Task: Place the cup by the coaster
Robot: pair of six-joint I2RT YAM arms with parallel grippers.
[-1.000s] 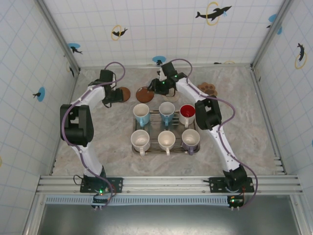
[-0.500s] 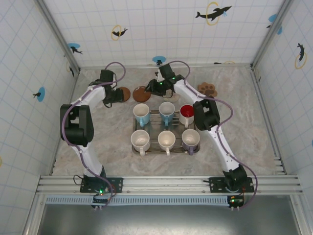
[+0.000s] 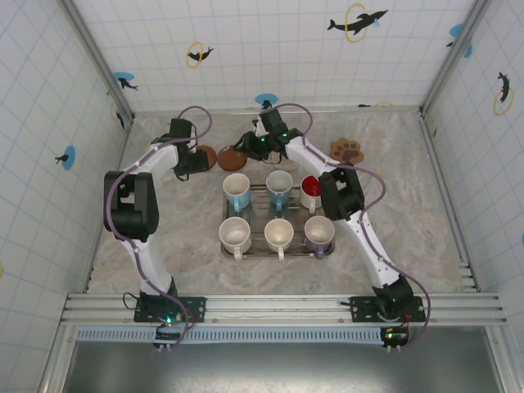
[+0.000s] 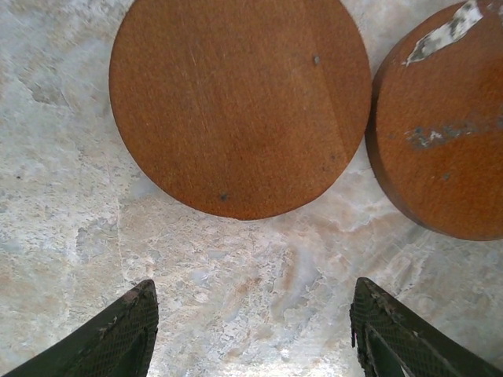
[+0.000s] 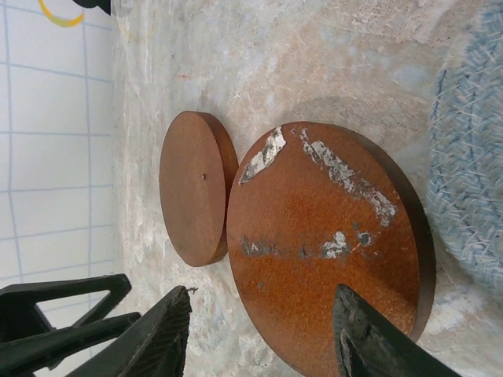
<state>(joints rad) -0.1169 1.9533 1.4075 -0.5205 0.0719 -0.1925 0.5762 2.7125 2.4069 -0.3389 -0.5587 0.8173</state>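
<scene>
While all six cups (image 3: 279,187) sit in the rack (image 3: 260,211) at mid-frame of the top view, neither arm has one, so the task looks to be at its start. Both arms reach to the upper middle of the desk (image 3: 180,237), where two round brown coasters lie just beside each other.

The left claw (image 4: 251,338) hangs with its fingers apart and nothing between them, over bare desk just below the plain coaster (image 4: 240,106). The right claw (image 5: 263,334) is likewise spread and empty, low over the near edge of the scratched coaster (image 5: 330,243). It is already moving that coaster left, towards the plain one.

Next, one arm would have to pull away, go to the rack and take a cup, most likely from the back row, nearest the coasters.

A woven mat (image 5: 471,157) lies close on the scratched coaster's right. A paw coaster (image 3: 347,150) sits at upper right, apart. The two claws are near each other, so crowding is the main risk. The rack's tight rows leave little room for fingers.
</scene>
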